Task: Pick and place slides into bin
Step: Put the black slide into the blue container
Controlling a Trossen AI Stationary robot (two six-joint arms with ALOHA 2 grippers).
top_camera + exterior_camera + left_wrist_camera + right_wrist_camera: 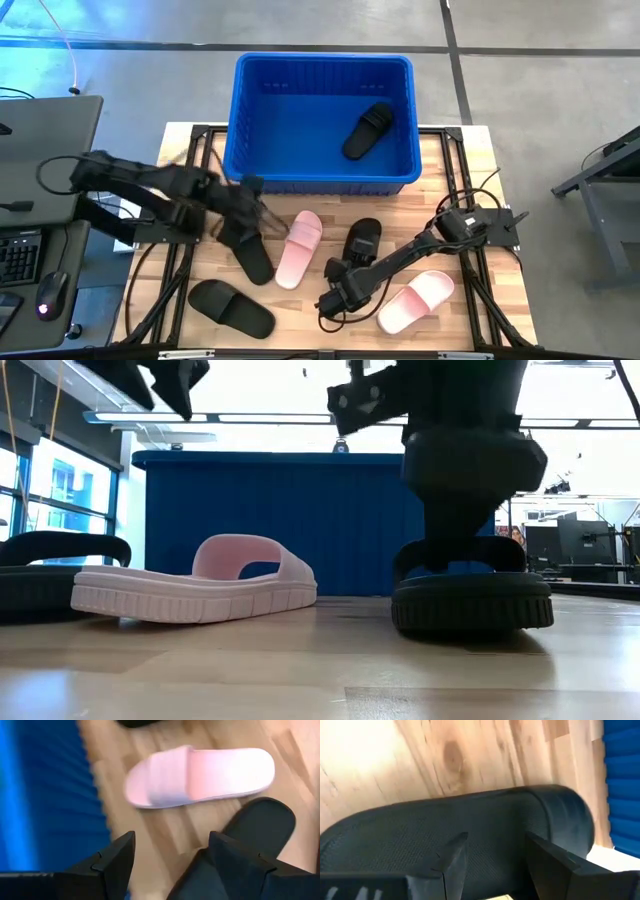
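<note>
The blue bin (322, 120) stands at the table's far side with one black slide (367, 131) lying in it. Two pink slides (298, 248) (415, 300) and three black slides (255, 255) (232, 308) (362, 240) lie flat on the table. My left gripper (250, 212) is open and empty, up in the air between the bin and the black slide beside the pink one (200, 772). My right gripper (495, 845) is open, low over the strap (485, 820) of the middle black slide (470, 600). My right gripper comes down from above at the black slide's strap (460, 552), with its fingers (454, 862) apart over the strap's top. I cannot tell whether they touch it. The slide lies flat on the table.
The bin's near wall (330, 520) rises right behind the slides. The table is wooden (450, 190), with cables along its sides. A desk with a keyboard and mouse (45, 290) stands off the table's left edge.
</note>
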